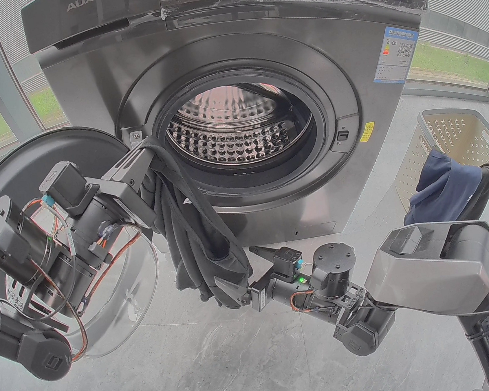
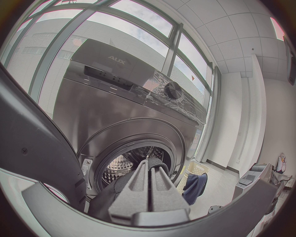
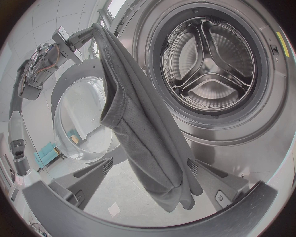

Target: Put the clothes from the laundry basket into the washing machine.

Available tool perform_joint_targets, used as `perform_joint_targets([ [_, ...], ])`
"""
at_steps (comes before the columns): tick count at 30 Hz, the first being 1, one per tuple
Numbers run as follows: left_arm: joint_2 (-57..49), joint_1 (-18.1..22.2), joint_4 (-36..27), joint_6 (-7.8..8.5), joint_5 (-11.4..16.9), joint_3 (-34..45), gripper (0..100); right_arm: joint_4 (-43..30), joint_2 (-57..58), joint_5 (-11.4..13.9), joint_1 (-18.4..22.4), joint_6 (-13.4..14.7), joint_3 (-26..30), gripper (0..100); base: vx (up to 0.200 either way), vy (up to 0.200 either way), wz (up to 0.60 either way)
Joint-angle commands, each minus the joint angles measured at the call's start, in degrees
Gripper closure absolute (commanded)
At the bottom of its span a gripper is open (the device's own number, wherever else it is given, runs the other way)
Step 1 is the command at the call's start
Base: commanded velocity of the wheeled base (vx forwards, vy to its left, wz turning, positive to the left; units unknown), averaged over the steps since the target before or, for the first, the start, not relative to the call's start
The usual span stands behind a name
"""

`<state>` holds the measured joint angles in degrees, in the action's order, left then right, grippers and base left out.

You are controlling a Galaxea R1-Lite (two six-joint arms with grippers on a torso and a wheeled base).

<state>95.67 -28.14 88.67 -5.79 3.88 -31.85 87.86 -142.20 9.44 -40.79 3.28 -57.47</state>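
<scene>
A dark grey garment [image 1: 196, 233] hangs in front of the washing machine [image 1: 274, 44], left of its open drum [image 1: 237, 130]. My left gripper [image 1: 148, 156] is shut on the garment's top end, level with the drum's left rim; the left wrist view has its fingers [image 2: 163, 194] closed on the cloth [image 2: 155, 162]. My right gripper [image 1: 232, 293] is low by the garment's bottom end, open. In the right wrist view the garment [image 3: 148, 139] hangs between its spread fingers [image 3: 92, 176]. A blue garment [image 1: 447, 187] drapes over the laundry basket [image 1: 451, 117] at the right.
The round door [image 1: 75, 142] stands swung open at the left, behind my left arm, its glass bowl [image 1: 135, 310] near the floor. The drum [image 3: 212, 61] holds no clothes. Windows surround the machine. Grey floor [image 1: 218, 371] lies open in front.
</scene>
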Motion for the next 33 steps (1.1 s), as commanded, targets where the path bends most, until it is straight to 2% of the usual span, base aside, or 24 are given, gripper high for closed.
perform_joint_targets([
  [1,0.04,-0.08,0.01,-0.01,-0.01,0.04,100,0.21,-2.29,-0.12,0.18,-0.03,-3.53,0,0.000,0.000,0.00],
  [2,0.04,-0.08,0.01,-0.01,-0.01,0.04,100,0.21,-2.29,-0.12,0.18,-0.03,-3.53,100,0.000,0.000,0.00],
  [3,0.04,-0.34,0.01,-0.01,-0.01,-0.05,100,0.21,-2.29,-0.12,0.18,-0.03,-3.53,100,0.000,0.000,0.00],
  [4,0.04,-0.34,0.01,-0.01,-0.01,0.04,100,0.12,-3.61,-0.29,0.27,-0.03,-7.13,100,0.000,0.000,0.00],
  [8,-0.05,-0.52,0.01,-0.01,-0.01,0.04,100,-0.23,-3.87,-0.29,0.27,-0.03,-9.24,100,0.000,0.000,0.00],
  [12,-0.05,-0.52,0.01,-0.01,-0.01,0.04,100,-0.23,-3.61,-0.29,0.27,-0.03,-9.42,100,0.000,0.000,0.00],
  [16,-0.05,-0.52,0.01,-0.19,-0.01,0.39,100,0.38,-1.67,-0.38,1.24,-0.03,-6.61,100,0.000,0.000,0.00],
  [20,0.04,0.10,0.01,-0.71,-0.01,0.48,100,0.56,5.18,-1.09,2.91,0.06,0.69,100,0.000,0.000,0.00],
  [25,0.04,0.89,-0.08,-0.80,-0.01,0.83,100,0.56,19.42,-1.26,7.22,0.32,13.96,100,0.000,0.000,0.00],
  [28,0.04,0.80,-0.08,-0.80,-0.19,1.09,100,0.56,27.07,-1.17,8.27,0.68,20.90,100,0.000,0.000,0.00],
  [33,-0.49,0.36,0.01,-0.71,-0.19,2.59,100,0.65,36.65,-1.26,8.62,2.08,27.14,100,0.000,0.000,0.00],
])
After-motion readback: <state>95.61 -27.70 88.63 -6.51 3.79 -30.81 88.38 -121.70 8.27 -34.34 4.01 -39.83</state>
